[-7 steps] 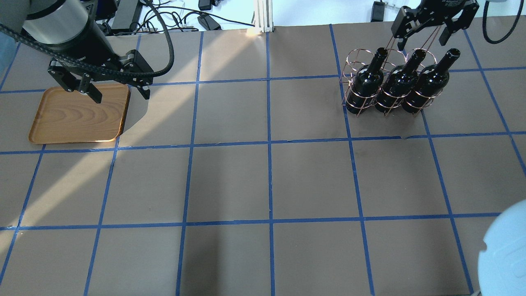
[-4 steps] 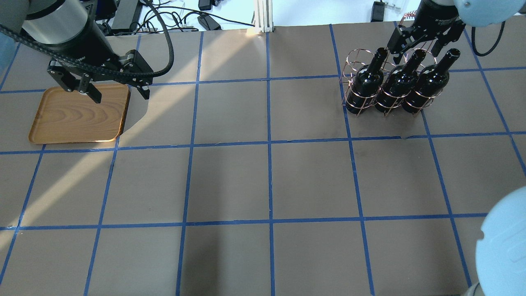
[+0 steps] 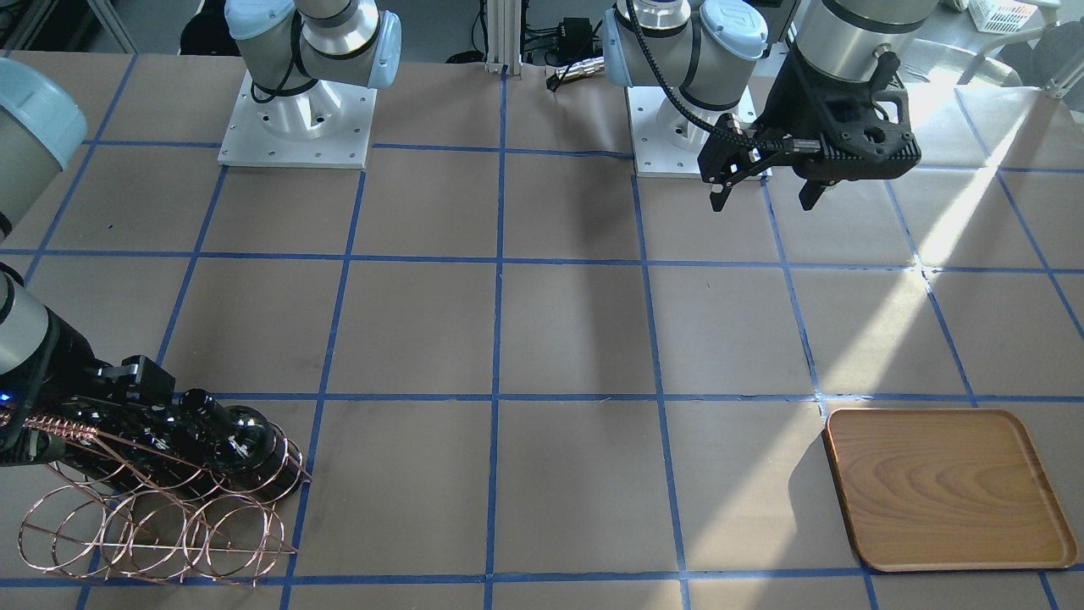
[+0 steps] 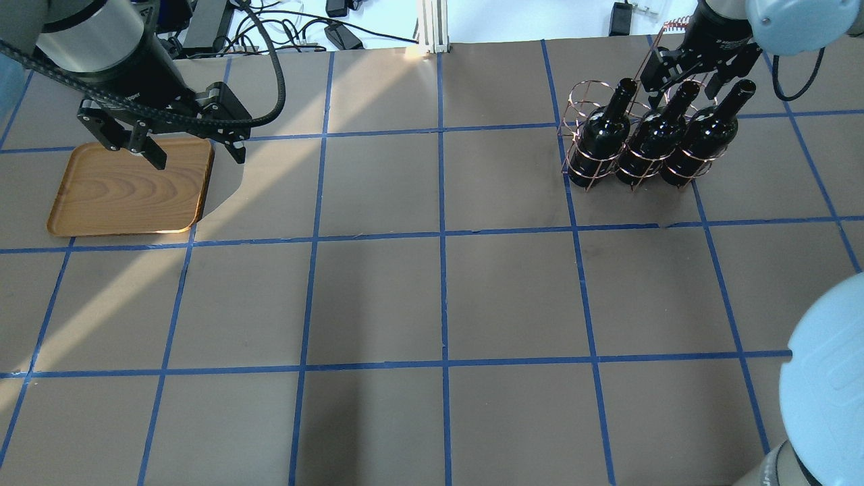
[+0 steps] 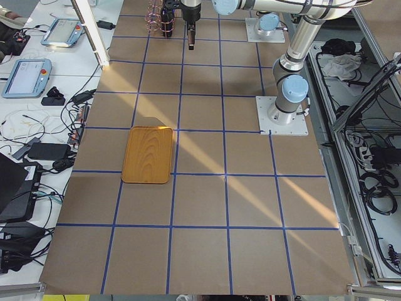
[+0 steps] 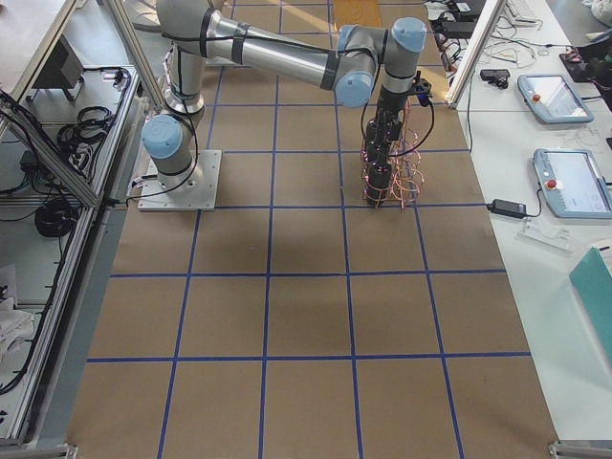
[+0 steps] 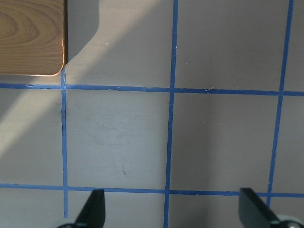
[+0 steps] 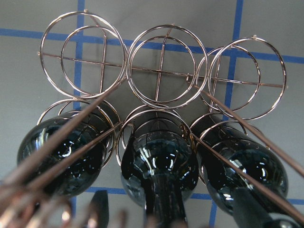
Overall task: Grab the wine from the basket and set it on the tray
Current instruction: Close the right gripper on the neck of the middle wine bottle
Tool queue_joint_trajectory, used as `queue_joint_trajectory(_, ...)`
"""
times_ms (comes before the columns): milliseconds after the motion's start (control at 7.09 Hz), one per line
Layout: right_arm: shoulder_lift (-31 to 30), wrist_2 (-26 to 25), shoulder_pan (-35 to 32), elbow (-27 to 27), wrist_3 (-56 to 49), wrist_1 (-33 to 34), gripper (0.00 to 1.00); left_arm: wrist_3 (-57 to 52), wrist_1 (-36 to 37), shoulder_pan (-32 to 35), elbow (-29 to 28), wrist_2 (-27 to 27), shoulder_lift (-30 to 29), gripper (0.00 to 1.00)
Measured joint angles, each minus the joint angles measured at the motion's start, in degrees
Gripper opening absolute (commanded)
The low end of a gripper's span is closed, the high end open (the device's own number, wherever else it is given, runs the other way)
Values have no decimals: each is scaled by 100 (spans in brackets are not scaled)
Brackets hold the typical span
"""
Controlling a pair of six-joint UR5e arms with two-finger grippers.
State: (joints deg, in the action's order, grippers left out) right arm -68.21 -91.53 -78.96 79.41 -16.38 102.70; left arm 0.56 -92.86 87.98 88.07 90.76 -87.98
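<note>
Spreading beneath both arms, the brown table [image 4: 439, 297] is crossed by blue tape lines. The tray [image 4: 121, 192] lies flat on it, lower than the left gripper [image 4: 199, 155] and off to one side; in the wrist view only its corner shows, beyond the left fingertip. That gripper hangs with jaws wide apart, holding nothing. The basket [image 8: 163, 71] stands directly under the right gripper [image 4: 685, 77], with three bottles upright in its row of rings nearer the robot. The wine [image 4: 658, 138], the middle bottle, has its neck between that gripper's spread fingers [image 8: 100, 209], which stand clear of the glass. Two other bottles [image 4: 601, 138] flank it.
</note>
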Motion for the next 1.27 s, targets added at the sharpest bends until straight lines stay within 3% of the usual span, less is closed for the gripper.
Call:
queue_joint_trajectory(141, 20, 26, 2, 5, 30, 7, 80, -7, 0, 0, 2, 2, 0, 100)
queue_joint_trajectory(423, 26, 32, 3, 11, 47, -5, 54, 2, -2, 0, 8, 1, 0, 100)
queue_joint_trajectory(705, 27, 31, 4, 15, 54, -27, 43, 10, -4, 0, 8, -3, 0, 100)
queue_joint_trajectory(846, 27, 30, 4, 17, 55, -34, 26, 12, -2, 0, 9, -2, 0, 100)
queue_joint_trajectory(1269, 5, 30, 3, 3, 81, -42, 23, 22, -3, 0, 9, -3, 0, 100)
